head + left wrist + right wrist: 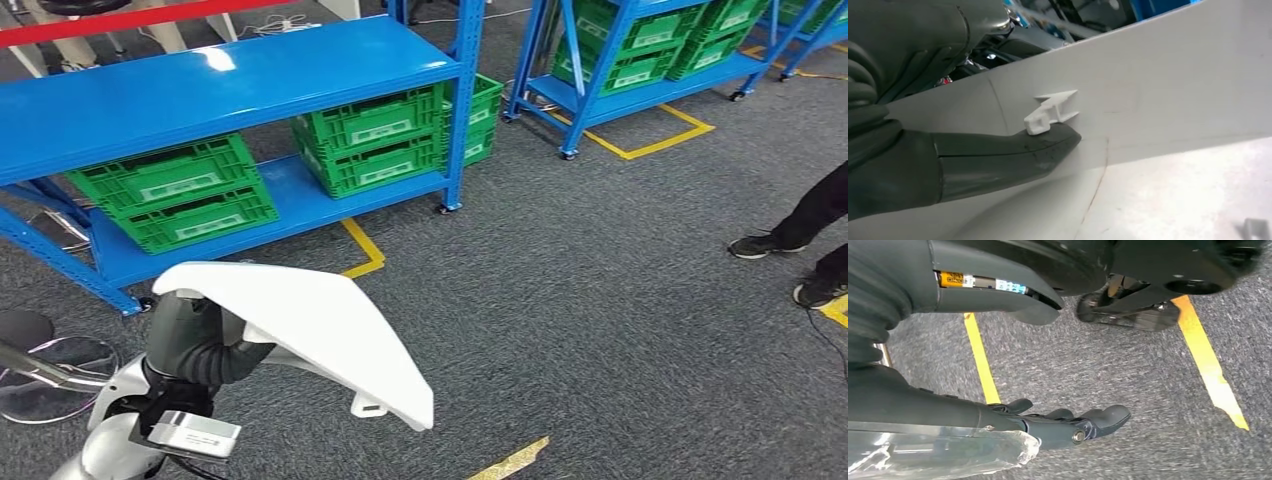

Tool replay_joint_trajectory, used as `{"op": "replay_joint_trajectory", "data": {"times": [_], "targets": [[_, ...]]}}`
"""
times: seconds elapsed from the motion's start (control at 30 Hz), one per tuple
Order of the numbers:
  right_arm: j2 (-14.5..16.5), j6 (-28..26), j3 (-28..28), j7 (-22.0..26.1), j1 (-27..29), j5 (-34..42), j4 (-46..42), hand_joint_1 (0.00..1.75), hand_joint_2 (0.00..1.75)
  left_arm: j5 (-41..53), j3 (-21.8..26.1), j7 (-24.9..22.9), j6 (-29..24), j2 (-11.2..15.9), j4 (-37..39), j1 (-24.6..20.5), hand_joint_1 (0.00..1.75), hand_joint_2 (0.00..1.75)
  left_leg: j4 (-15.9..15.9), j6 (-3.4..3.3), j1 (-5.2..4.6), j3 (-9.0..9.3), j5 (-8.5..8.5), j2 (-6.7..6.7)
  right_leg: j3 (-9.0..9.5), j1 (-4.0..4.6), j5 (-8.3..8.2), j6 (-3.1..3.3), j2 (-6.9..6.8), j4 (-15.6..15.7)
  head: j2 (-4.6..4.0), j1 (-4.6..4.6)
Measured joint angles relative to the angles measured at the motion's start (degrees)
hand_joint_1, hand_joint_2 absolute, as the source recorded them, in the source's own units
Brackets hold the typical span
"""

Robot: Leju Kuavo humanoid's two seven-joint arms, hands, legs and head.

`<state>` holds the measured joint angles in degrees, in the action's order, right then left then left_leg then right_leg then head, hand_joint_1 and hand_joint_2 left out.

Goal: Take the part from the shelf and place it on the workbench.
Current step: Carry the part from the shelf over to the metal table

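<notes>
part (320, 325) white panel, off blue shelf (220, 85), carried over carpet | left hand (205, 345) grips its underside, thumb (1013, 157) by clip | right hand (1068, 422) empty, fingers apart, hanging | pick done; place on counter left, counter unseen

We see a white part (320, 325), blue shelves (200, 95) holding green crates (175, 190), and grey carpet (600, 300) striped with yellow tape (362, 248).

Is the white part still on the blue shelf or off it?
Off. The left hand holds the white part over grey carpet, away from the blue shelf.
</notes>
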<state>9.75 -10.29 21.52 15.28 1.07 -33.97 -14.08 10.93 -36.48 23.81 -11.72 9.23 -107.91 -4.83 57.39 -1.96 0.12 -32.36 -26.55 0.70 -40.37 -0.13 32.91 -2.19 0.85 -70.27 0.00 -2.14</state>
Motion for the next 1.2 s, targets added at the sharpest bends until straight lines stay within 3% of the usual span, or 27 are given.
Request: {"op": "replay_joint_trajectory", "data": {"times": [0.03,0.07,0.1,0.13,0.2,0.23,0.27,0.33,0.4,0.47,0.53,0.57,0.63,0.7,0.77,0.83,0.87,0.93,1.0,1.07,1.1,1.13,1.2], "targets": [[0.0,0.0,0.0,0.0,0.0,0.0,0.0,0.0,1.75,0.0,0.0,0.0,0.0,0.0,0.0,0.2,1.75,1.75,0.0,-0.03,-0.08,-0.04,-0.02,0.74,-1.21,-0.05,0.94,-0.13,-0.29,-2.8,0.0,0.01],[0.0,0.0,0.1,0.0,0.0,0.0,0.0,0.0,1.75,0.0,0.1,0.0,0.0,0.0,0.0,0.4,1.75,1.75,0.0,-0.04,-0.12,-0.06,-0.03,1.42,-1.42,-0.06,0.81,-0.21,-0.44,-3.6,0.0,0.01],[0.0,0.0,0.1,0.0,0.1,0.0,0.0,0.0,1.75,0.1,0.1,0.0,0.0,0.0,0.0,0.5,1.75,1.75,0.0,-0.02,-0.14,-0.06,-0.03,2.04,-0.38,-0.07,-0.35,-0.23,-0.67,-2.0,0.0,-0.01],[0.0,0.0,0.1,0.0,0.1,0.0,0.0,0.0,1.75,0.1,0.1,0.0,0.0,0.0,0.0,0.6,1.75,1.75,0.0,0.01,-0.16,-0.01,-0.06,2.6,1.72,-0.05,-2.11,-0.18,-1.23,1.5,0.0,0.0],[0.0,0.0,0.2,0.1,0.0,0.0,0.0,0.0,1.75,0.2,0.3,0.0,0.0,0.0,0.0,0.7,1.75,1.75,0.1,0.27,-0.42,0.08,-0.2,3.54,6.25,0.14,-4.61,0.21,-3.56,9.4,0.0,-0.01],[0.0,0.0,0.2,0.1,-0.1,0.0,0.0,0.0,1.75,0.2,0.3,0.0,0.0,0.0,0.0,0.8,1.75,1.75,0.2,0.5,-0.6,0.1,-0.25,3.95,7.53,0.27,-5.08,0.52,-4.3,11.7,0.0,0.05],[0.0,0.0,0.2,0.2,-0.2,0.0,0.0,0.0,1.75,0.3,0.4,0.0,0.0,0.0,0.0,0.8,1.75,1.75,0.3,0.73,-0.75,0.11,-0.28,4.38,7.98,0.42,-5.11,0.87,-4.57,12.6,0.0,0.11],[0.0,-0.1,0.2,0.2,-0.1,0.0,0.0,0.0,1.75,0.4,0.4,0.0,0.0,0.0,0.0,0.9,1.75,1.75,0.3,1.27,-0.75,0.16,-0.33,5.12,7.86,0.49,-5.43,1.62,-3.44,12.7,0.0,0.2],[0.0,-0.1,0.2,0.3,0.0,0.0,0.0,0.0,1.75,0.4,0.5,0.0,0.0,0.0,0.0,0.9,1.75,1.75,1.8,1.97,-0.49,-0.28,-1.7,3.51,7.89,0.27,-5.81,2.31,-2.38,13.0,0.0,0.32],[0.0,-0.1,0.2,0.3,-0.1,0.0,0.0,0.0,1.75,0.4,0.7,0.0,-0.1,0.0,0.0,1.2,1.75,1.75,7.5,2.49,-0.2,-2.67,-5.25,0.77,7.91,0.08,-6.08,2.78,-1.16,13.1,0.0,0.51],[0.0,-0.1,0.2,0.3,-0.1,0.0,0.0,0.0,1.75,0.5,0.9,0.1,-0.1,0.1,0.0,1.8,1.75,1.75,14.5,2.6,-0.09,-5.88,-8.12,-0.13,7.82,0.12,-6.18,2.96,0.21,13.1,0.0,0.55],[0.0,-0.2,0.2,0.3,-0.1,0.0,0.0,0.0,1.75,0.5,1.0,0.1,-0.1,0.1,0.0,2.0,1.75,1.75,16.0,2.57,-0.08,-6.65,-8.07,-0.21,7.8,0.13,-6.2,2.99,0.94,13.1,0.0,0.56],[-0.1,-0.2,0.2,0.3,0.1,0.0,0.0,0.0,1.75,0.5,1.0,0.1,-0.2,0.1,0.0,2.3,1.75,1.75,13.0,2.31,-0.07,-5.32,-4.93,-0.56,7.86,0.14,-6.24,2.96,2.36,13.0,0.0,0.54],[0.0,-0.2,0.2,0.3,0.0,0.0,0.0,0.0,1.75,0.5,1.2,0.1,-0.4,0.0,0.0,2.7,1.75,1.75,5.8,1.83,0.03,-1.99,-1.12,-2.56,7.82,0.15,-6.24,2.75,3.7,12.8,0.0,0.53],[0.0,-0.3,0.2,0.3,0.0,0.1,0.0,0.0,1.75,0.5,1.3,0.1,-0.7,-0.2,0.0,3.1,1.75,1.75,1.3,1.54,0.09,-0.07,-0.13,-4.3,7.31,0.08,-6.36,2.18,4.82,12.6,0.0,0.5],[0.0,-0.3,0.2,0.3,0.2,0.1,0.0,0.0,1.75,0.4,1.4,0.1,-0.9,-0.4,0.0,3.6,1.75,1.75,0.5,1.26,0.05,0.13,-0.38,-3.93,6.65,-0.09,-6.62,1.4,5.79,12.7,0.0,0.5],[0.0,-0.4,0.2,0.3,0.4,0.1,0.0,0.0,1.75,0.4,1.4,0.2,-0.9,-0.6,0.0,3.8,1.75,1.75,0.2,0.98,0.09,0.17,-0.21,-3.36,6.35,-0.1,-6.5,1.1,5.56,12.5,0.0,0.48],[0.0,-0.5,0.2,0.3,0.5,0.1,0.0,0.0,1.75,0.1,1.4,0.4,-0.9,-1.1,0.0,4.1,1.75,1.75,-0.3,0.41,0.25,0.33,0.09,-2.08,4.69,0.03,-4.55,0.56,3.22,9.6,0.0,0.15],[0.0,-0.5,0.3,0.3,0.3,0.1,0.0,0.0,1.75,-0.5,1.5,0.6,-0.7,-1.3,0.0,4.8,1.75,1.75,-0.4,0.11,0.13,0.34,0.09,-0.6,1.39,-0.02,-0.86,0.12,0.47,2.6,0.0,-0.14],[0.0,-0.5,0.3,0.3,0.2,0.1,0.0,0.0,1.75,-1.2,1.6,0.8,-0.3,-1.4,0.0,5.4,1.75,1.75,-0.4,0.03,0.02,0.3,0.03,0.89,-1.17,-0.17,1.0,-0.24,-0.3,-2.8,0.0,-0.16],[0.0,-0.5,0.3,0.3,0.3,0.1,0.0,0.0,1.75,-1.4,1.7,0.9,-0.2,-1.5,0.0,5.5,1.75,1.75,-0.4,0.06,0.02,0.29,0.0,1.53,-1.04,-0.23,0.43,-0.35,-0.49,-2.8,0.0,-0.18],[0.0,-0.5,0.3,0.3,0.4,0.1,0.0,0.0,1.75,-1.6,1.7,0.9,0.0,-1.6,0.0,5.7,1.75,1.75,-0.4,0.12,0.02,0.32,-0.05,2.1,0.27,-0.29,-1.06,-0.39,-0.81,-0.5,0.0,-0.17],[0.0,-0.5,0.3,0.3,0.4,0.1,0.0,0.0,1.75,-1.9,1.8,0.9,0.2,-1.7,0.0,5.8,1.75,1.75,-0.3,0.45,-0.18,0.46,-0.25,3.09,4.67,-0.21,-4.24,-0.26,-2.82,7.3,0.0,-0.22]]}}
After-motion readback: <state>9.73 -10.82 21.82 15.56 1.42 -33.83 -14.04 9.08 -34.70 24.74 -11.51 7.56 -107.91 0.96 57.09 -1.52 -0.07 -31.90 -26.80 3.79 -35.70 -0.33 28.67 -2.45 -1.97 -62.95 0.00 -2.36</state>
